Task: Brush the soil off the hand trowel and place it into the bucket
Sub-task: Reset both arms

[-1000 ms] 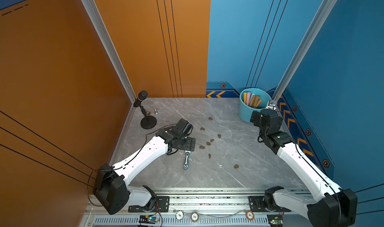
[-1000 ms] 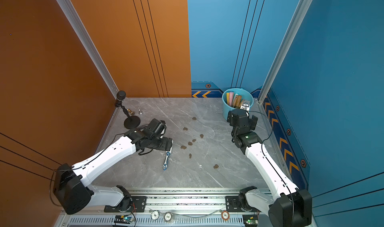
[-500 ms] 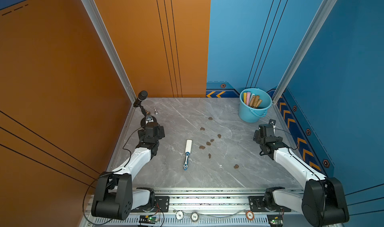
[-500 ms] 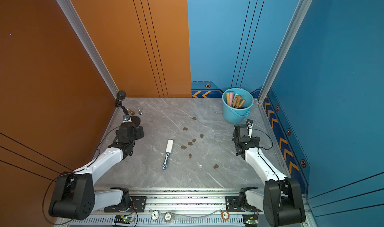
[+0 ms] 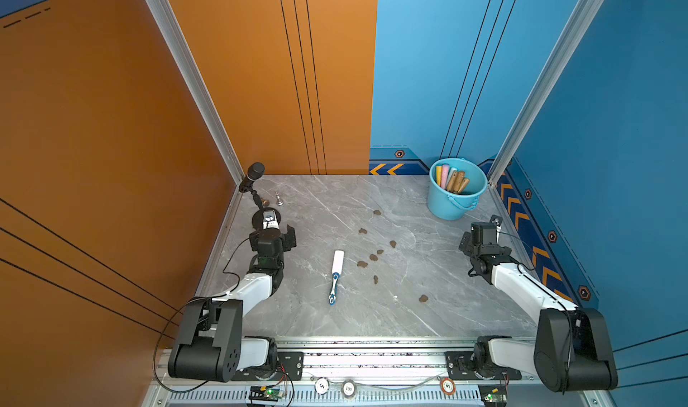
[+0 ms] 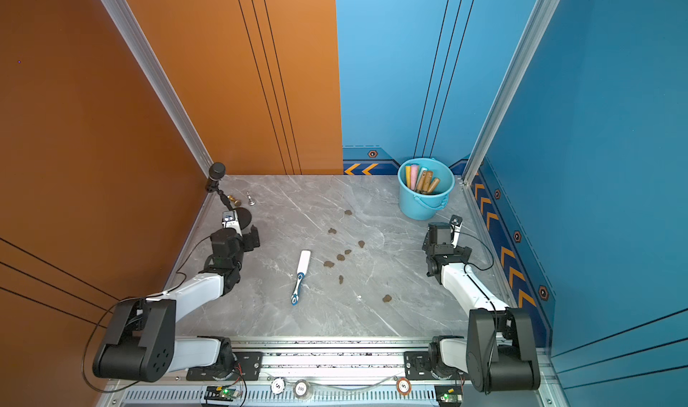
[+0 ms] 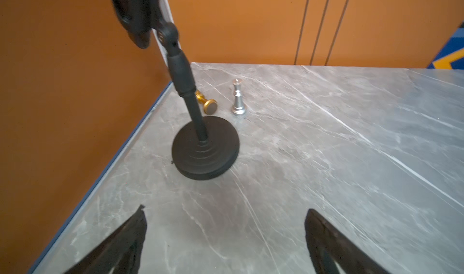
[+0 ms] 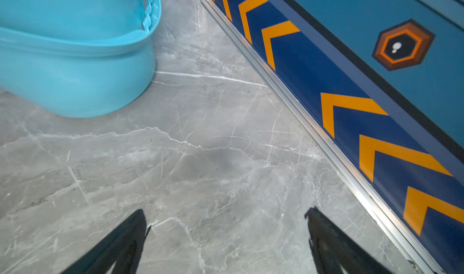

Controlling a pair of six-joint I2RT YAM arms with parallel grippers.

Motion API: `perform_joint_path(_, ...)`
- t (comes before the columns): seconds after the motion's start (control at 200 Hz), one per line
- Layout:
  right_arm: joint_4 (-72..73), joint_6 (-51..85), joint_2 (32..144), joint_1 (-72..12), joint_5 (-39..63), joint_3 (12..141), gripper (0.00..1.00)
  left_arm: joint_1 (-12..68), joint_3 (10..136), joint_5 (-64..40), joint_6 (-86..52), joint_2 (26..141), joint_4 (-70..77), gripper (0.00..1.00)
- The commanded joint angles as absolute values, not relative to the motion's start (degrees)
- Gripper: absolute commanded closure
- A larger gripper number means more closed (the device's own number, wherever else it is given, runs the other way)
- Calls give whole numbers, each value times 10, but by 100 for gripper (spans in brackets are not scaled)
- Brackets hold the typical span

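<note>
The left gripper (image 7: 226, 210) has its jaws spread wide with nothing between them, and the right gripper (image 8: 226, 210) is spread and empty in the same way; both sit low over the table (image 5: 335, 323), each near its own side wall. Just ahead of the left gripper stands a black microphone stand (image 7: 206, 147), with a fallen gold chess piece (image 7: 207, 102) and an upright silver chess piece (image 7: 238, 99) beyond it. Well off to its inner side the brush (image 5: 336, 274) lies flat and untouched by either arm. The soil (image 5: 373, 257) lies in loose lumps between the brush and the right gripper, on the bare marble and not on any tool. Ahead of the right gripper, near but apart, stands the bucket (image 5: 446, 207), with several tool handles (image 5: 452, 179) upright inside. No trowel lies on the table, so it is most likely among those handles, though the blades are hidden. Judged from this, brushing does not look finished, and the soil still seems left to clear.
</note>
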State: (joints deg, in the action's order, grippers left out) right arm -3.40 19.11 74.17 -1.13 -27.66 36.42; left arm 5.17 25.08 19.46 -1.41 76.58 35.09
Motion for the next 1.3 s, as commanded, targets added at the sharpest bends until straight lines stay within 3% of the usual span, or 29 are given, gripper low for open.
perform_joint_path(0.0, -28, 178, 766, -5, -280, 375, 1, 58, 216, 184, 10, 800, 443, 2)
perform_joint_path(0.12, 57, 156, 781, -7, -276, 358, 1, 55, 224, 177, 16, 839, 465, 2)
perform_joint_path(0.23, 177, 143, 782, -7, -255, 323, 1, 55, 196, 195, 19, 912, 602, 2)
perform_joint_path(0.315, 248, 126, 799, -5, -240, 308, 1, 42, 211, 197, -8, 885, 520, 2)
perform_joint_path(0.511, 292, 91, 856, -9, -189, 316, 1, 30, 210, 181, -14, 895, 540, 2)
perform_joint_path(0.676, 417, 36, 856, -34, -143, 253, 0, 32, 209, 183, -14, 893, 540, 2)
perform_joint_path(0.816, 545, 51, 885, -32, -176, 201, 1, 33, 209, 185, -12, 893, 540, 2)
perform_joint_path(1.297, 519, 58, 877, -28, -179, 205, 1, 40, 210, 193, -7, 894, 540, 2)
